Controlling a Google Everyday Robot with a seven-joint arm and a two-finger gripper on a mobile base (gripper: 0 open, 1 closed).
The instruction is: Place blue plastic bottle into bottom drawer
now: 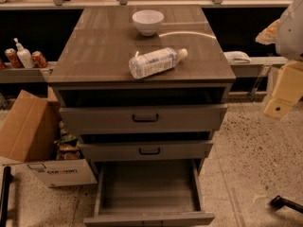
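Note:
The blue plastic bottle (155,62) lies on its side on the cabinet top (94,56), near the front edge, with its white cap pointing to the right and back. The bottom drawer (149,186) is pulled out wide, and its grey inside holds nothing. My gripper (283,96) hangs at the right edge of the view. It is higher than the cabinet top, well to the right of the cabinet and apart from the bottle.
A white bowl (147,21) stands at the back of the cabinet top. The top drawer (142,117) and middle drawer (147,150) are partly out. A cardboard box (33,141) sits on the floor at the left. Red cans and a white pump bottle (22,56) stand on a left shelf.

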